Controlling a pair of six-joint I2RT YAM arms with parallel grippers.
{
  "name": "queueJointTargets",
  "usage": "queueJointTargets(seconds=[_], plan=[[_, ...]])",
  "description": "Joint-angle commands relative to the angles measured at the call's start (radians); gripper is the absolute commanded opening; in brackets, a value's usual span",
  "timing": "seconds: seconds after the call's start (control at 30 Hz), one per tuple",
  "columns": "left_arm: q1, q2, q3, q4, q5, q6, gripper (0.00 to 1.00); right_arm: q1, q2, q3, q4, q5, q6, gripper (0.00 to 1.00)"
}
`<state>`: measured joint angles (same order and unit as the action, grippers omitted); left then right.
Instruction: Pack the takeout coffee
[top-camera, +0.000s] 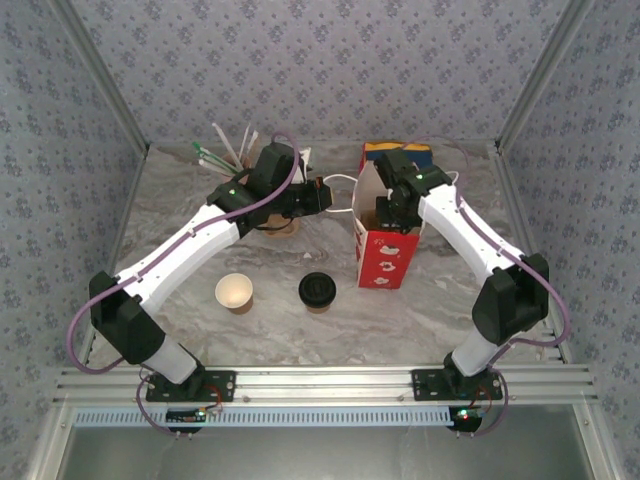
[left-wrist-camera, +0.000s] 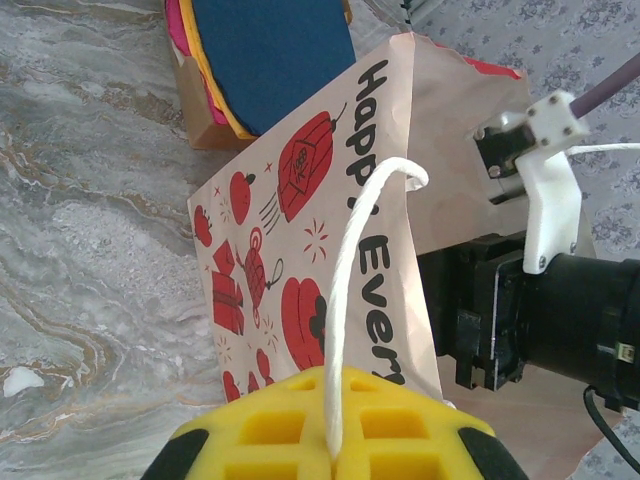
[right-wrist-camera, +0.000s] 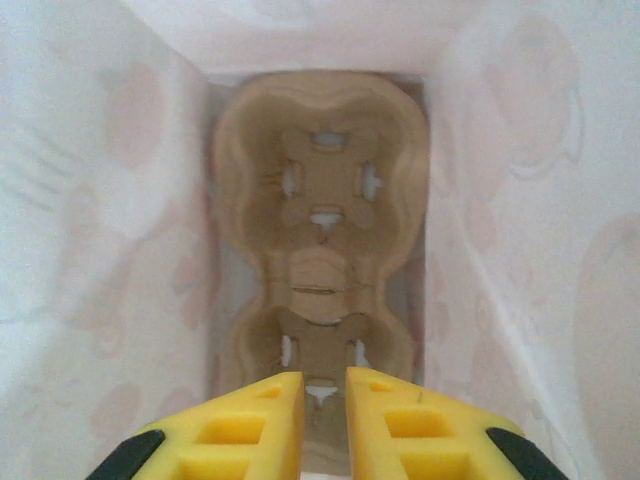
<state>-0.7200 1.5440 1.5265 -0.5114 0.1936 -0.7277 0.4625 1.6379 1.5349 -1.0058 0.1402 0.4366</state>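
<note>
My left gripper is clamped on the paper bag's cord handle, steadying it. My right gripper, jaws slightly parted and empty, hangs inside the bag above the cup tray. The takeout coffee stands on the table outside, well apart. Next, I judge, my right must withdraw and fetch it.

lidless paper cup upright | sticks back left | blue-topped box rear

Top camera looks down; left wrist beside, right wrist inside the bag.
</note>
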Motion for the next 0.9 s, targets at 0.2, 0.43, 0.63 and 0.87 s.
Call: queueJointTargets(seconds=[0.2,0.43,0.63,0.87], plan=[[0.0,-0.02,0.009,0.035,0.016,-0.011,0.0,0.044,0.001,0.126,-0.056,0.0,0.002,0.2],[-0.003,-0.024,0.009,0.039,-0.005,-0.015,0.0,0.044,-0.017,0.175,-0.052,-0.01,-0.006,0.21],[-0.002,-0.031,0.011,0.041,-0.025,-0.016,0.0,0.041,-0.02,0.246,-0.076,-0.005,-0.01,0.21],[-0.001,-0.031,0.017,0.036,-0.019,-0.013,0.05,0.043,-0.089,0.283,-0.075,-0.032,0.017,0.29]])
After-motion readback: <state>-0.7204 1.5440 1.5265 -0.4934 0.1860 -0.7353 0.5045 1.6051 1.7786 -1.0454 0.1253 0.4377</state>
